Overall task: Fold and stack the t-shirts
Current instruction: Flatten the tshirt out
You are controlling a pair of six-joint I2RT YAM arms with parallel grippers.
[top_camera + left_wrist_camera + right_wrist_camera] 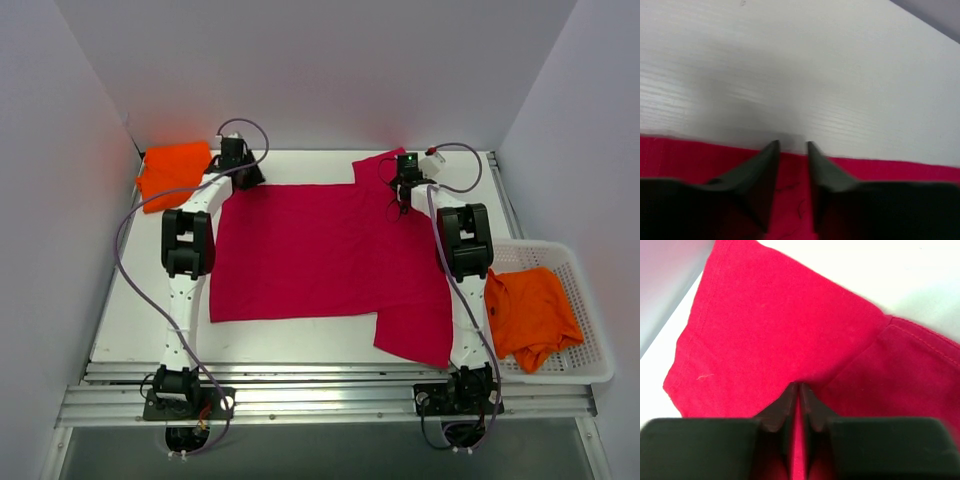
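Now right gripper (799, 386) pinches shirt (320, 250) by sleeve, left gripper (792, 145) slightly parted at edge. Release without dragging it.

The top view looks down from high behind the near edge of the table (130, 330). Each wrist view sits close, facing past its own fingers (760, 172) onto the crimson-pink t-shirt (320, 255), which all three share.

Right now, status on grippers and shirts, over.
Left gripper slightly open at far edge of crimson t-shirt. Right gripper shut on it near a sleeve. Folded orange t-shirt far left; crumpled orange t-shirt in basket. Nothing in the way.
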